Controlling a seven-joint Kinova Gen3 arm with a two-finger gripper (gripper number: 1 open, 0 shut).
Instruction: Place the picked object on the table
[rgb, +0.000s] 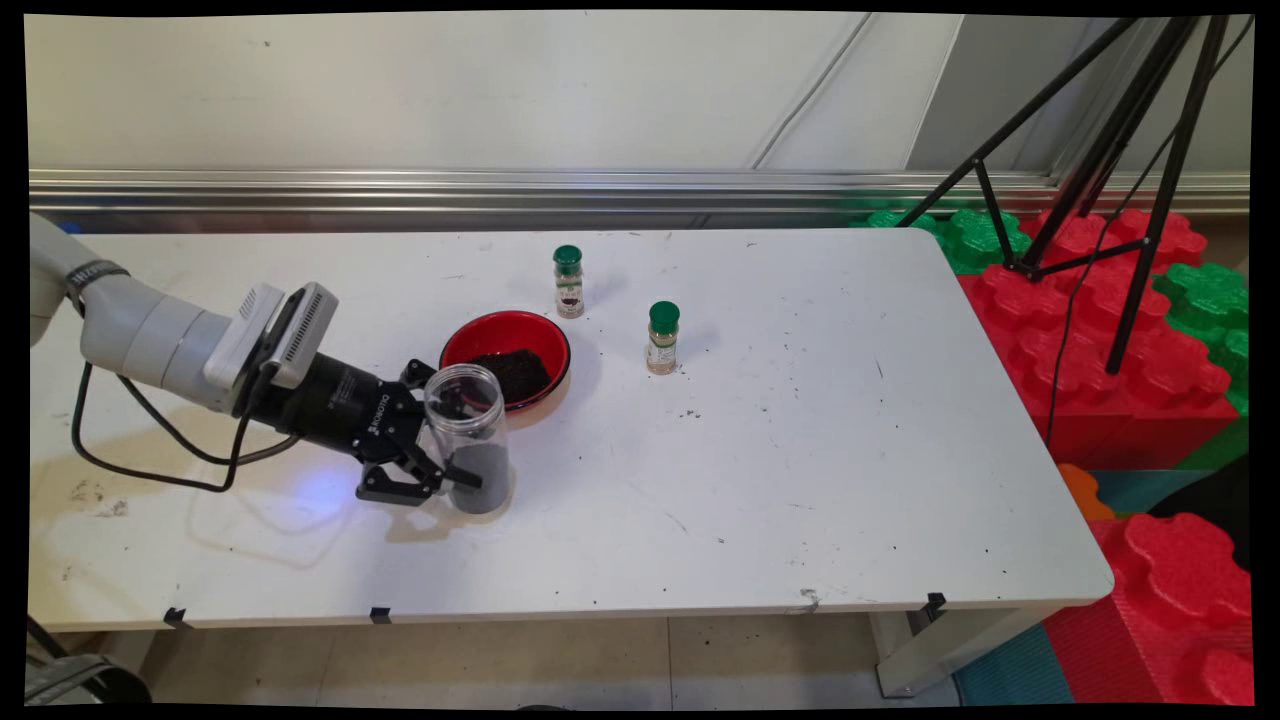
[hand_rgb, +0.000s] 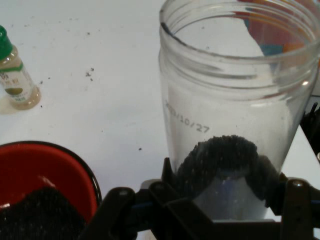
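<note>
A clear plastic jar (rgb: 467, 415) is held upright just above the white table (rgb: 800, 450) with its mouth open and a little dark powder in the bottom. My gripper (rgb: 455, 442) reaches in low from the left, its two fingers pressed against the jar's lower sides. In the hand view the jar (hand_rgb: 235, 100) fills the right half, with my gripper (hand_rgb: 225, 200) clasping its base. Just behind the jar sits a red bowl (rgb: 505, 322) holding dark granules (rgb: 515, 372); the bowl (hand_rgb: 50, 160) shows at the hand view's lower left.
Two small green-capped spice bottles stand beyond the bowl, one (rgb: 568, 282) at the back and one (rgb: 662, 338) to the right, the latter seen as a bottle (hand_rgb: 15, 75) in the hand view. A black tripod (rgb: 1120, 180) and red foam blocks (rgb: 1120, 340) stand off the table's right end.
</note>
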